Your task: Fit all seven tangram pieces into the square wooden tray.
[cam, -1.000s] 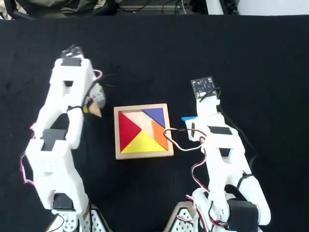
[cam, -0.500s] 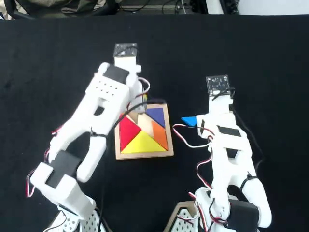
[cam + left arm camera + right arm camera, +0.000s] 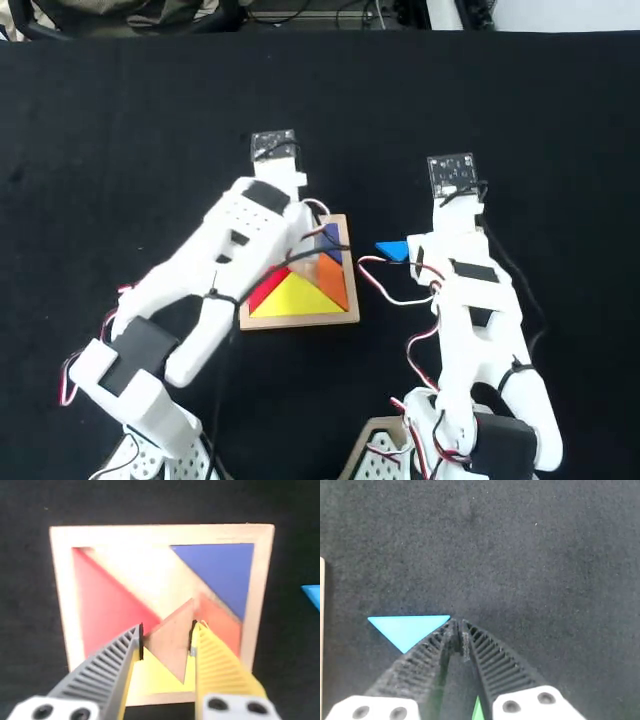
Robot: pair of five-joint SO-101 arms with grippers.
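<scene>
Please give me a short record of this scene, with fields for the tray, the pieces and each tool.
Tray: square wooden tray, partly filled
Pieces in tray: red triangle, blue triangle, orange piece, yellow triangle
Left tool: shut on tan triangle, above the tray
Right tool: shut, holding nothing, beside light-blue triangle on the black table

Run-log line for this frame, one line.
left jaws: shut on tan triangle over tray | right jaws: shut, by light blue triangle on table | in tray: red, yellow, dark blue, orange pieces
</scene>
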